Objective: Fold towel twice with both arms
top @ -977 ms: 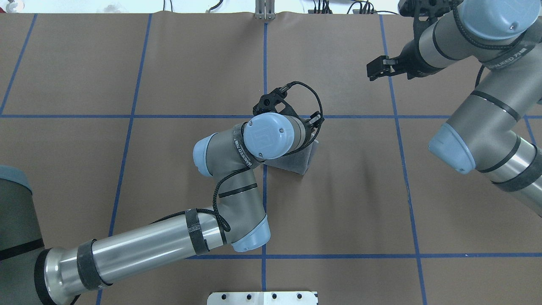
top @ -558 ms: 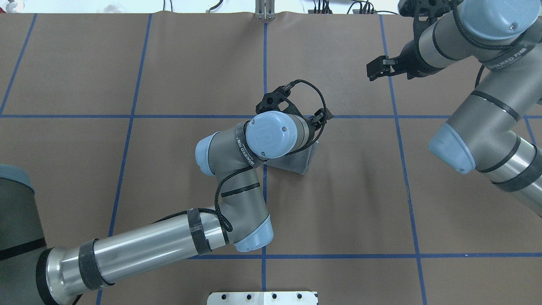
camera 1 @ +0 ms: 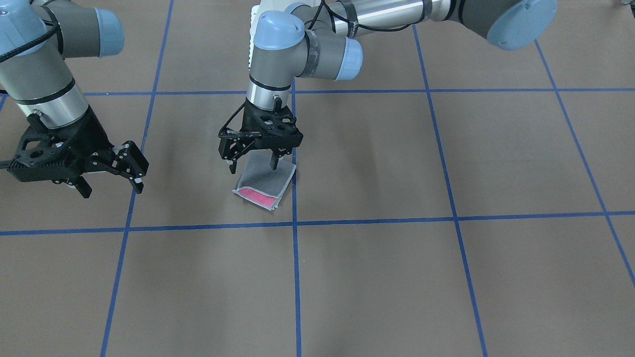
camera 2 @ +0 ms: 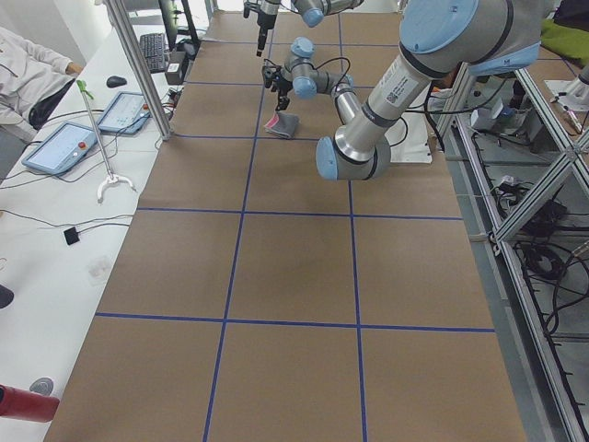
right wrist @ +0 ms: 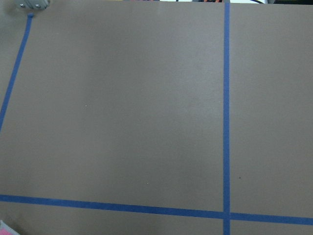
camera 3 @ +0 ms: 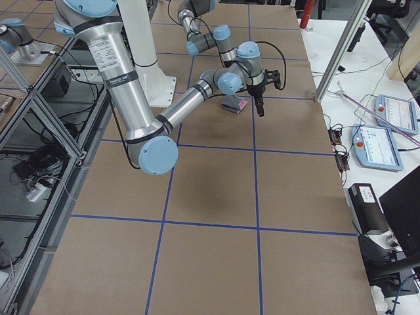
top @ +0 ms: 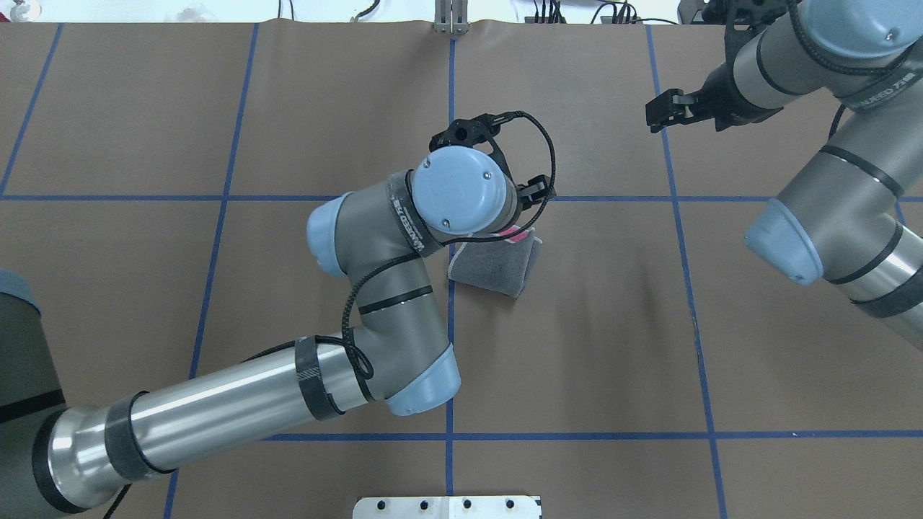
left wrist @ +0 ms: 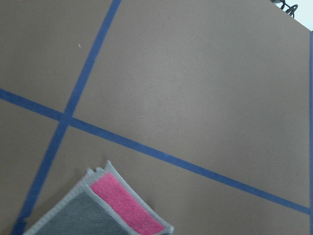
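The towel (camera 1: 264, 184) lies folded into a small square on the brown table. Its dark grey face is up and a pink strip shows along one edge (top: 494, 268). My left gripper (camera 1: 252, 167) hangs open well above the towel's pink edge, with nothing between its fingers. The left wrist view shows only the towel's corner (left wrist: 98, 210) at the bottom. My right gripper (camera 1: 112, 188) is open and empty, well off to the side of the towel and raised above the table (top: 657, 115).
Blue tape lines (top: 451, 108) divide the brown table cover into squares. A white plate (top: 447, 506) sits at the near table edge and a metal bracket (top: 451, 18) at the far edge. Tablets (camera 2: 64, 145) and a person's sleeve (camera 2: 28, 64) are beside the table.
My left wrist has drawn back from over the towel, so more grey cloth and the pink edge now show. The right gripper has shifted slightly further away to the right.
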{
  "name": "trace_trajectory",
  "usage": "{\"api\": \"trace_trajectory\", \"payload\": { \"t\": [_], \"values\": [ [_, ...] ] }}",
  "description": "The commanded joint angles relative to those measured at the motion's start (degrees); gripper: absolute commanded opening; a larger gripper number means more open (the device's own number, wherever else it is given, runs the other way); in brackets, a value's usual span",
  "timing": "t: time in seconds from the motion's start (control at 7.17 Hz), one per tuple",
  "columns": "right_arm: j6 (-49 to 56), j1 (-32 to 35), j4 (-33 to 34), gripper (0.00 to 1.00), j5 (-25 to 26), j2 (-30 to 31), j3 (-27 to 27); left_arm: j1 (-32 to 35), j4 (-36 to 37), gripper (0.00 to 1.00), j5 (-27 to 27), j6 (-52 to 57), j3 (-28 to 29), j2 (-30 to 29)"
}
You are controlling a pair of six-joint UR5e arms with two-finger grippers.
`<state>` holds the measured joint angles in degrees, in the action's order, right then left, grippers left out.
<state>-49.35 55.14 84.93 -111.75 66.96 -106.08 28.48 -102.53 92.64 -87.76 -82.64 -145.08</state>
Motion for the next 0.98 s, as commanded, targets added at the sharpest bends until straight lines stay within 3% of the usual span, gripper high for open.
{"api": "trace_trajectory", "payload": {
  "t": [0.0, 0.14, 0.28, 0.42, 0.84],
  "values": [
    [10.95, 4.60, 6.87, 1.00, -1.35, 0.36, 0.09, 5.34, 22.18, 1.00, 5.26, 16.39, -14.85, 4.34],
    [19.13, 7.84, 10.22, 1.00, -3.10, 0.53, 0.09, 7.97, 30.20, 1.00, 5.36, 25.01, -21.54, 7.32],
    [26.95, 11.35, 12.26, 1.00, -5.38, 1.93, 0.09, 11.57, 33.33, 1.00, 6.84, 32.84, -26.82, 12.05],
    [34.16, 15.13, 12.37, 1.00, -8.54, 4.29, 0.61, 16.56, 33.18, 1.00, 11.64, 41.36, -29.75, 18.19],
    [52.53, 25.68, 11.84, 1.00, -12.25, 12.29, 4.20, 33.87, 31.52, 1.00, 22.12, 66.24, -29.87, 30.26]
  ]
}}
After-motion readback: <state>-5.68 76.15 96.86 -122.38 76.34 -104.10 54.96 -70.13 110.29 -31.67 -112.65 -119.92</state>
